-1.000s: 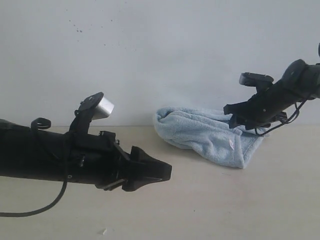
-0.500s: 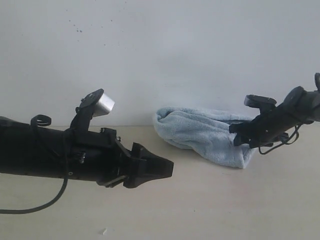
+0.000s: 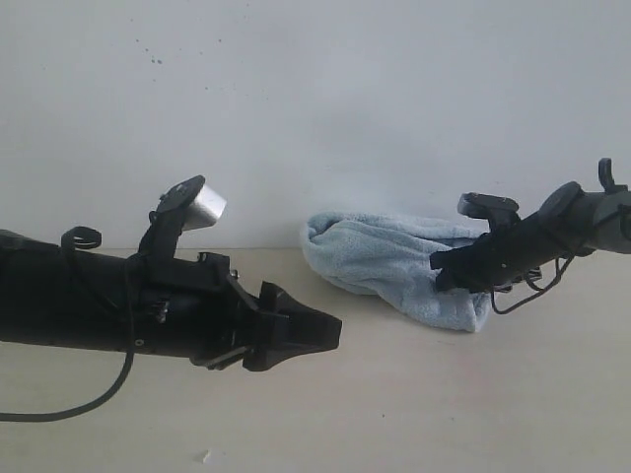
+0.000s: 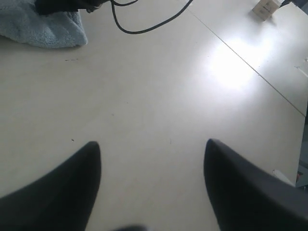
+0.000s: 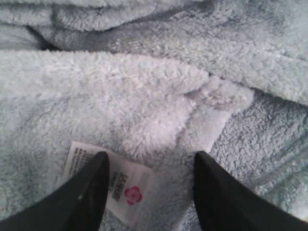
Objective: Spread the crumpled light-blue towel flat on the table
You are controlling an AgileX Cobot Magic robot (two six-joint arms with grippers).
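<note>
The light-blue towel [image 3: 380, 258] lies bunched in a folded heap at the back of the table [image 3: 414, 394], against the wall. My right gripper [image 3: 441, 275] is low over the heap's right end, open. In the right wrist view its jaws [image 5: 150, 156] straddle fluffy cloth [image 5: 144, 96] and the white label [image 5: 126, 192] with a red flower mark, beside a hemmed corner. My left gripper [image 3: 330, 331] hovers open to the left of the heap, clear of it. In the left wrist view only bare tabletop shows between its fingertips [image 4: 151, 144], with the towel [image 4: 43, 29] farther off.
The white wall [image 3: 315, 99] stands right behind the towel. The right arm's black cable [image 4: 144, 24] loops over the tabletop. A small box [image 4: 264, 8] sits past a seam in the table surface [image 4: 250, 67].
My right gripper has come down and leftward from above the towel's right end, until it sits low on the cloth. The left arm has barely moved.
</note>
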